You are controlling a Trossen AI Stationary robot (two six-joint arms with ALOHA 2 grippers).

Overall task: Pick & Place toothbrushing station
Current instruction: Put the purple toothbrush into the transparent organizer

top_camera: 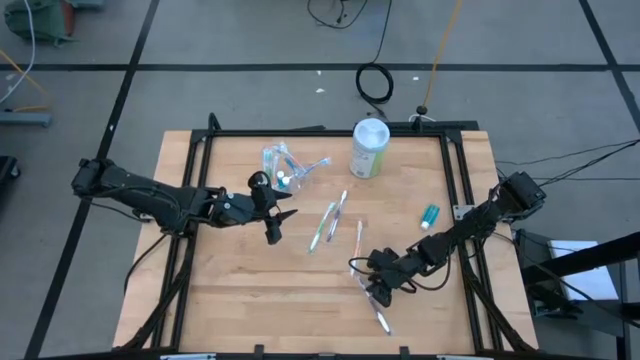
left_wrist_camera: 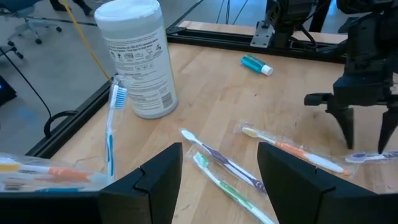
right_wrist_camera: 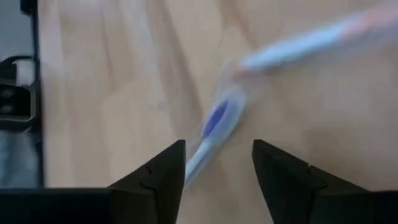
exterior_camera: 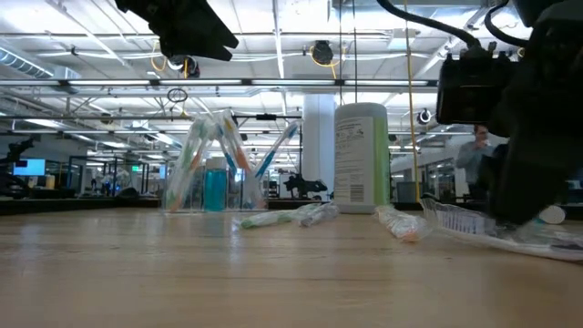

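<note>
The toothbrushing station, a small clear plastic cup (top_camera: pixel 283 166) stuffed with slim toothbrushes, sat at the far side of the light wooden table (top_camera: pixel 230 300), just beside the tall pale-green canister with the white lid (top_camera: pixel 369 148). 2 wrapped toothbrushes (top_camera: pixel 330 220) lay loose mid-table, another one (top_camera: pixel 358 238) near them, and a small teal tube (top_camera: pixel 430 214) was off to the right.

The right gripper (top_camera: pixel 381 288) was low over the near side, jaws apart, straddling a white toothbrush with a blue patch (right_wrist_camera: pixel 214 124) that lay flat on the wood, not gripped yet as far as I could tell. The left gripper (top_camera: pixel 276 222) hovered open near the cup, just waiting.

Tip for this step, imo: the brush was thin and flat, so the fingertips needed to go right down to the wood, centred on the handle, before closing.
</note>
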